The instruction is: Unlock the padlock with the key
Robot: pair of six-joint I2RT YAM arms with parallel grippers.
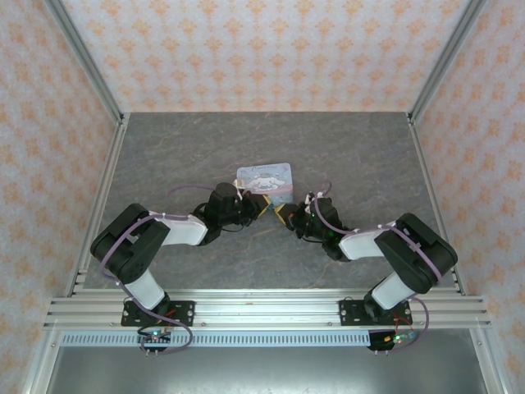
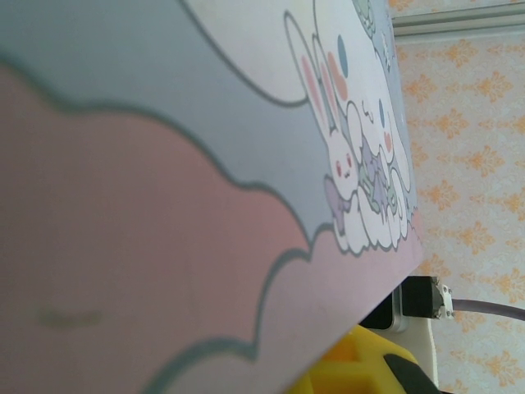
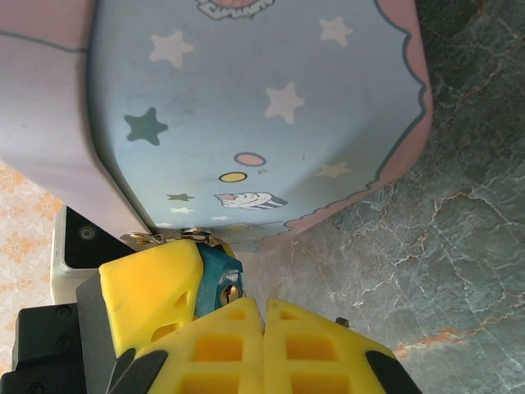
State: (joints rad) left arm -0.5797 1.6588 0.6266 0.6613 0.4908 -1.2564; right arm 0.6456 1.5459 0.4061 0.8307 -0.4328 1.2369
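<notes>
In the right wrist view the teal-blue padlock [image 3: 215, 275] hangs from the metal hasp [image 3: 184, 236] on the front of the pastel tin [image 3: 246, 107], its brass keyhole [image 3: 233, 291] facing my right gripper. My right gripper [image 3: 264, 316] is shut, its yellow tips pressed together just right of the keyhole. A yellow finger [image 3: 152, 283] of my left gripper [image 1: 262, 205] lies flat against the padlock's left side, gripping it. In the left wrist view that finger [image 2: 353, 369] pokes out from under the tin's lid [image 2: 205, 180]. The key is hidden.
The tin [image 1: 264, 178] sits mid-table on the grey marbled surface [image 1: 353, 156], with both arms meeting at its near edge. My right gripper [image 1: 285, 215] is close beside the left. Patterned walls and an aluminium frame [image 1: 262, 308] enclose the table.
</notes>
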